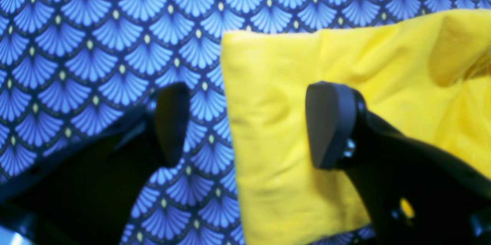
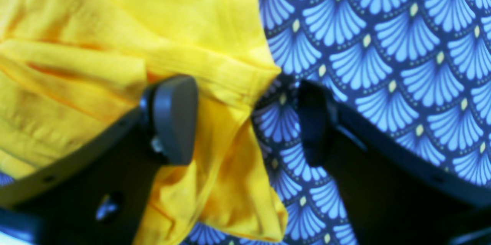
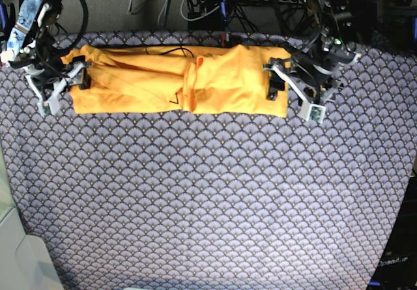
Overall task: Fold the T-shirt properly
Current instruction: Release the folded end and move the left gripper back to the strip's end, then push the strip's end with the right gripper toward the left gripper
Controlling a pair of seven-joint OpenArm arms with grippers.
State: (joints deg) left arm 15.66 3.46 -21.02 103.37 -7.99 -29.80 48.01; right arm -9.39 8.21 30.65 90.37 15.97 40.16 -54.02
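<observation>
— What sits closest to the lens?

— On the left wrist view, the two dark fingers [image 1: 330, 122] of the left gripper [image 1: 245, 124], spread wide with nothing pinched between them. One finger hangs over the yellow fabric, the other over the patterned cloth [image 1: 96, 45], so the shirt's straight edge runs down the gap between them.

— And the other hand?

— The right gripper [image 2: 245, 120] also stands apart. One of its pads [image 2: 172, 118] lies over a bunched, hemmed corner of the T-shirt [image 2: 115, 45]; the other pad is over the blue scallop cloth just beside that corner. Whether the pad actually touches the fabric, I cannot tell; nothing is clamped.

— How are the arms posed?

— In the base view both reach in from the far corners of the table, wrists angled down and inward. The left gripper [image 3: 287, 88] is at one short end of the shirt, the right gripper [image 3: 65, 81] at the opposite end, both low over the surface.

— Where is the shirt itself?

— The T-shirt [image 3: 221, 81] lies stretched between the two hands as a long band near the far edge, folded lengthwise, with a wrinkled ridge near its middle. The cloth [image 3: 208, 205] spreads bare on the near side of both hands.
</observation>
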